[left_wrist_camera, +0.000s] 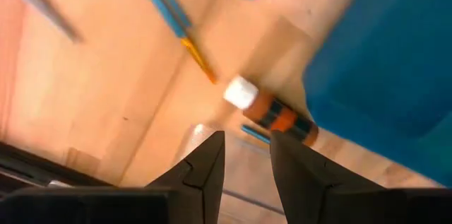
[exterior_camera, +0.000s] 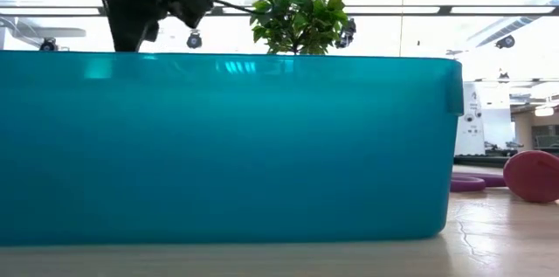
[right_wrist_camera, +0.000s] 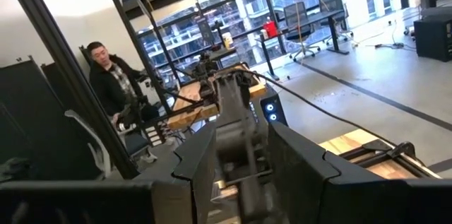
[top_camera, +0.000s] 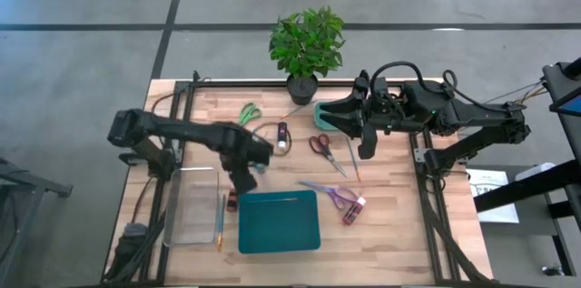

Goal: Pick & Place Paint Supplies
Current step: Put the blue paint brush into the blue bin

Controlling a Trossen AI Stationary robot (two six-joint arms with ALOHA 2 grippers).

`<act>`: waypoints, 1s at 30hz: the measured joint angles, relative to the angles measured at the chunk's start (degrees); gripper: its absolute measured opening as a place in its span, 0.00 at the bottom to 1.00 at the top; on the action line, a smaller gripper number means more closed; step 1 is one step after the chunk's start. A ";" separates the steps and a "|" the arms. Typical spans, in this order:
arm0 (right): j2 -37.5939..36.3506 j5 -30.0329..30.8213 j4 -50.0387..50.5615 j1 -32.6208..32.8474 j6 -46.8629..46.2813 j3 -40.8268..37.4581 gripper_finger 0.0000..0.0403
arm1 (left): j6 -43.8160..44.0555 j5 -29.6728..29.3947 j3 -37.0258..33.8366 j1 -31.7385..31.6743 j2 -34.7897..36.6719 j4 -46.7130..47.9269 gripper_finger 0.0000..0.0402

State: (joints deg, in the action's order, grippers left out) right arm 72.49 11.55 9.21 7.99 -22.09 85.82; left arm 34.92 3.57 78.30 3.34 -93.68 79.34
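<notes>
Table (top_camera: 390, 224) — scissors (top_camera: 320, 147), plant (top_camera: 307, 44)

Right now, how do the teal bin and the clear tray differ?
The teal bin is opaque; the clear tray is see-through. The bin is wide, the tray narrow and long. The tray lies on the left arm's side of the bin, with a brush between them. Both are rectangular.

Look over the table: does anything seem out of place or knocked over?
A dark red paint bottle lies on its side on the wood beside the teal bin, not in it. The left gripper hangs above it.
</notes>
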 joint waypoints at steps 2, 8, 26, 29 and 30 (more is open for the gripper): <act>0.00 0.00 -0.05 0.02 -0.22 0.00 0.32 | -0.17 0.00 -0.87 -2.98 1.10 -0.27 0.31; 0.00 0.02 -0.17 0.26 -0.59 0.00 0.32 | -1.05 4.22 -7.79 -11.13 5.46 -2.23 0.30; 0.00 0.44 -1.03 0.26 -0.40 0.00 0.32 | -1.41 12.78 -20.52 -15.27 2.08 -15.92 0.30; 0.00 0.44 -1.03 0.26 -0.39 0.00 0.32 | -2.69 14.54 -20.52 -15.70 0.26 -16.30 0.30; 0.00 0.45 -1.03 0.26 -0.39 0.00 0.32 | -3.06 14.90 -20.52 -15.81 -0.24 -16.55 0.30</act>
State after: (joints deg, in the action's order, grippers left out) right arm 72.49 12.00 8.18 8.25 -22.48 85.82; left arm 31.86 18.47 57.78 -12.47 -93.92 62.79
